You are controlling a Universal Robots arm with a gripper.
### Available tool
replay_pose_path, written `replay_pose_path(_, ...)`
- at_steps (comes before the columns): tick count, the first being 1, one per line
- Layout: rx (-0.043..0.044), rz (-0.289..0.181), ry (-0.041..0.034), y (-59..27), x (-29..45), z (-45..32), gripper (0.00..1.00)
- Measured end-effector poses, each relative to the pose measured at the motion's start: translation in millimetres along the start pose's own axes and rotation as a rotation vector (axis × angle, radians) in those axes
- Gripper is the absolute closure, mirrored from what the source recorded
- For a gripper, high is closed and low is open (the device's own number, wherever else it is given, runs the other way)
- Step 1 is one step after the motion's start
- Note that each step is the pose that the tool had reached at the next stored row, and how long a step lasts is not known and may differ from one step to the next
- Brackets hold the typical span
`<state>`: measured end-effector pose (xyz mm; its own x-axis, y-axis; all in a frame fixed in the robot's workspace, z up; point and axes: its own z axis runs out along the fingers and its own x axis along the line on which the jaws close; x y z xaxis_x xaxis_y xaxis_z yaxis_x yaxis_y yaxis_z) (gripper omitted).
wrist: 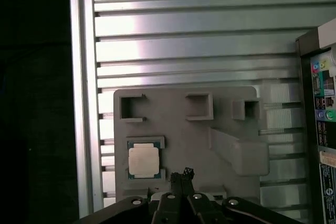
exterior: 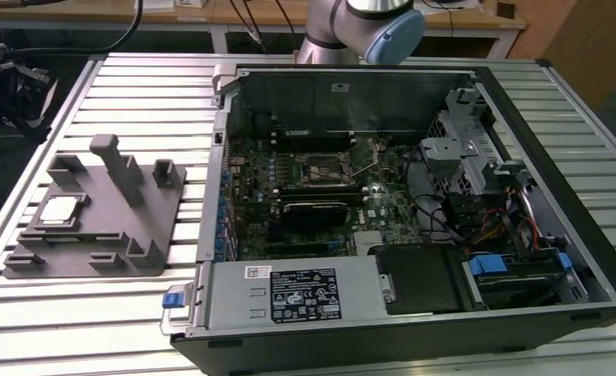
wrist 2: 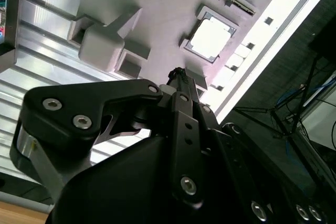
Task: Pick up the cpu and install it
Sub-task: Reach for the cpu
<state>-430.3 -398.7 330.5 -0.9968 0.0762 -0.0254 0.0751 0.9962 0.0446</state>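
Observation:
The cpu [exterior: 60, 210], a small square chip with a silvery top, lies flat in a recess of the grey holder block [exterior: 110, 235] at the exterior view's left. Both wrist views show the cpu [wrist: 143, 161] [wrist 2: 211, 39] from above, resting on the holder [wrist: 184, 140] [wrist 2: 157, 3]. My gripper [wrist: 182, 174] [wrist 2: 177, 73] hangs well above the holder, a little to one side of the cpu. Its black fingers are pressed together with nothing between them. The motherboard socket [exterior: 322, 168] sits inside the open computer case.
The open computer case [exterior: 413, 196] takes up the middle and the exterior view's right of the ribbed metal table [exterior: 130, 86]. Upright posts [exterior: 114, 160] rise from the holder block. The arm's joint [exterior: 376, 27] stands behind the case. Past the table's edge [wrist: 79, 103] the floor is dark.

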Motion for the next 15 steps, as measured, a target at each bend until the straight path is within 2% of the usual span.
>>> replay_pose_path(6,0.0000,0.000,0.0001,-0.7,3.0,10.8,0.89)
replay_pose_path(15,0.0000,0.000,0.0002,-1.4,3.8,25.9,0.89)
